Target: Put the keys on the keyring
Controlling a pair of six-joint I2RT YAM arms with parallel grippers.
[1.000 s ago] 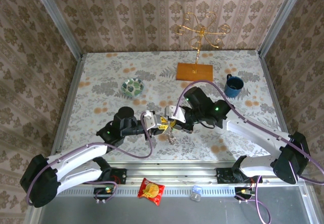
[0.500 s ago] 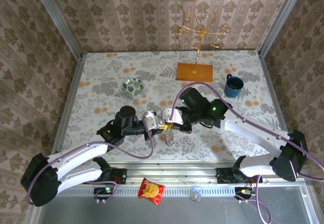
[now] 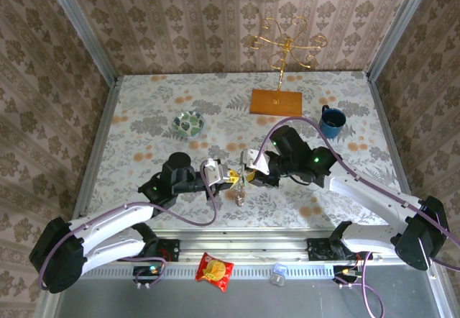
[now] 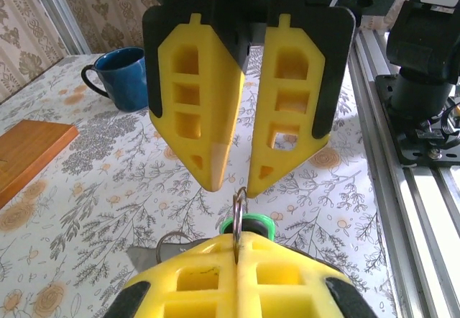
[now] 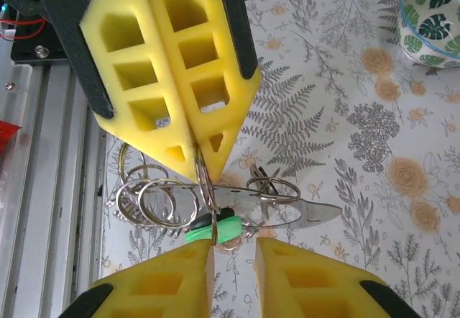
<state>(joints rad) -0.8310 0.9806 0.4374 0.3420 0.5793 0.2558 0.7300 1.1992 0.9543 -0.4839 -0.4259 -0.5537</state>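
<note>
My left gripper [image 3: 231, 179] is shut on a thin metal split ring [image 4: 239, 204], pinched edge-on between its yellow pads [image 4: 208, 275]. From that ring hang the keys [image 3: 241, 194]: a bright-green-headed piece [image 5: 213, 229], a flat silver key blade [image 5: 310, 214] and several loose rings [image 5: 152, 197] lying over the table. My right gripper [image 5: 234, 250] is open, facing the left one tip to tip, its fingertips just beside the green head and touching nothing. The grey-brown strap keyring is out of view.
A patterned green-white bowl [image 3: 188, 124] sits at the back left. A blue mug [image 3: 332, 122] stands at the back right. A gold stand on a wooden base [image 3: 276, 102] is at the back centre. A snack packet [image 3: 214, 270] lies on the front rail.
My right gripper first moved in toward the left gripper, then drew back to the right. The left gripper has stayed in place and closed on the ring.
</note>
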